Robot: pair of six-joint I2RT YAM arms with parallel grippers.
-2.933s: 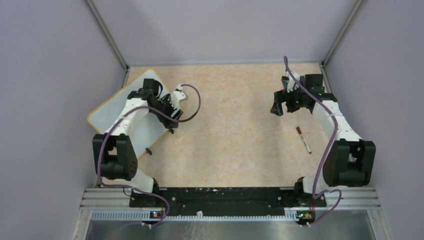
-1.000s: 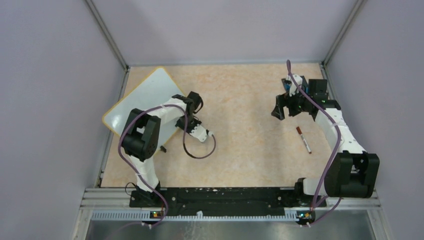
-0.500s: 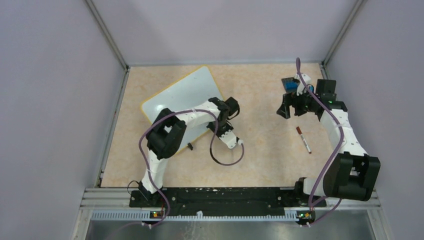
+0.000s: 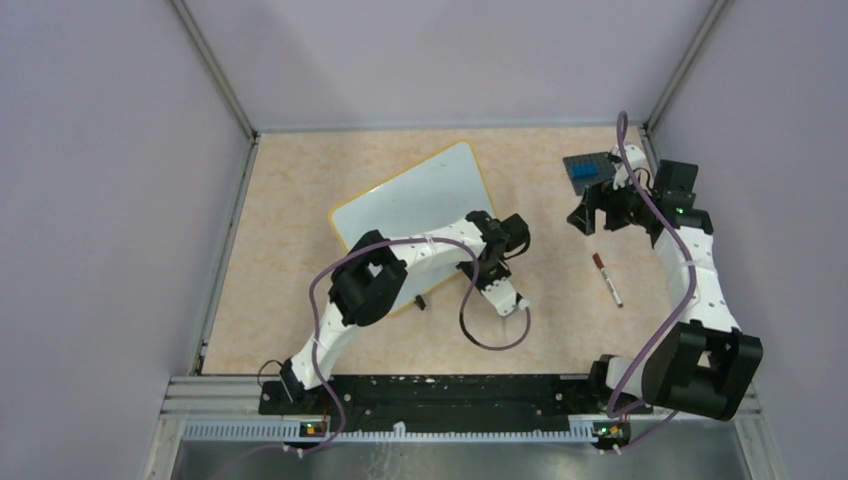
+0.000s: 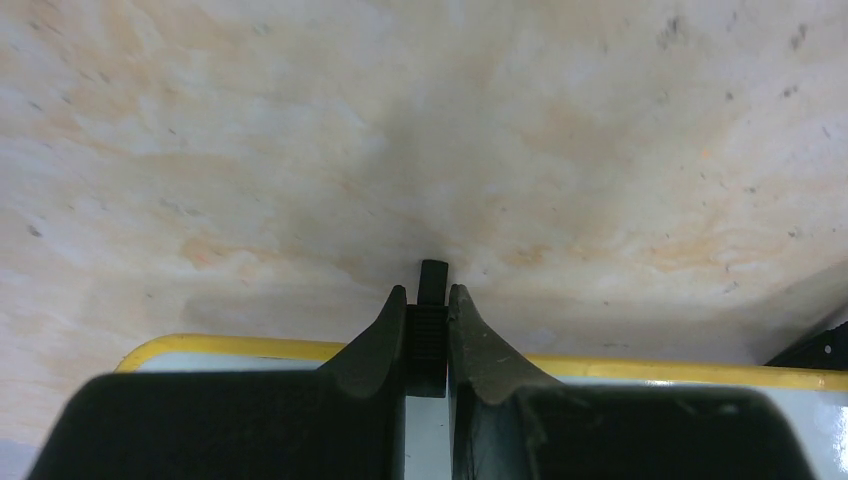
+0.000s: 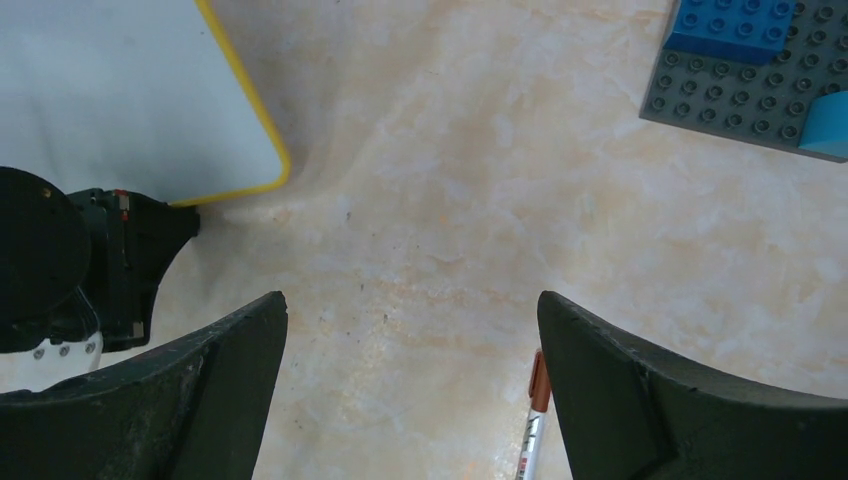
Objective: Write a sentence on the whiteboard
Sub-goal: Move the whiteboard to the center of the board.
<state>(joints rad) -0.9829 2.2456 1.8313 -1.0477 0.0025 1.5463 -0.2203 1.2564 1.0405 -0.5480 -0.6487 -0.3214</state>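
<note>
L gripper (image 5: 428, 292) pinches whiteboard (image 4: 410, 200) clip (image 5: 432, 268); R gripper (image 6: 408, 300) wide open.

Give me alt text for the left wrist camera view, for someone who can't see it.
The left gripper has its two dark fingers shut on a small black clip foot at the yellow rim of the whiteboard. Beyond them stretches the mottled beige table.
</note>
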